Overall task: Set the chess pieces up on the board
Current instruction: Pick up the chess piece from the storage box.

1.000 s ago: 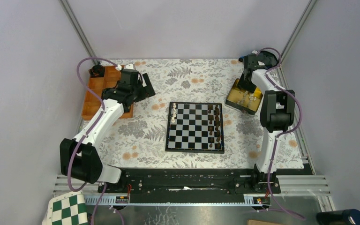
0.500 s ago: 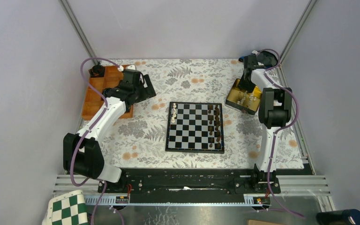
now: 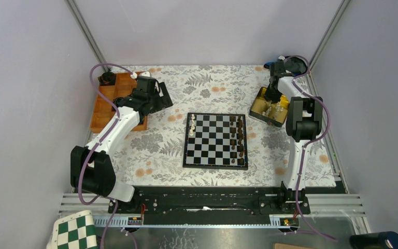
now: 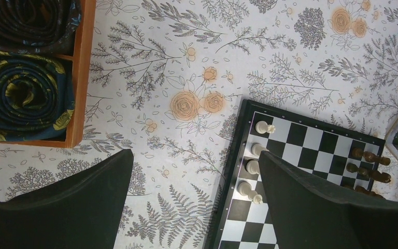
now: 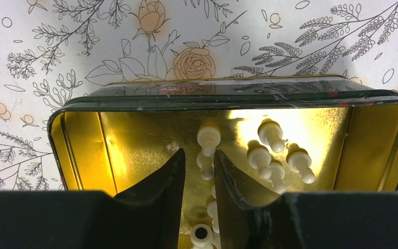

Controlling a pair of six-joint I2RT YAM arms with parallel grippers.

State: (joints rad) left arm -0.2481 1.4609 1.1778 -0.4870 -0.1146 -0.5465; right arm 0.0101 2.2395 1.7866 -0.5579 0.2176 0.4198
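The black-framed board lies mid-table. Several cream chess pieces stand on its left column and dark pieces on its right. More cream chess pieces lie in a gold-lined tin. My right gripper reaches down into that tin. Its jaws stand narrow but open, and one piece lies between them, close to the right finger. My left gripper hangs wide open and empty over the cloth, just left of the board and its cream pieces.
A wooden tray holding rolled dark cloths sits at the far left. The tin stands at the far right by the enclosure wall. A green-and-white checkered board lies off the table at the near left.
The right gripper's jaws have narrowed inside the tin, and its arm has drawn in slightly. The left arm has shifted a little towards the board, still wide open.
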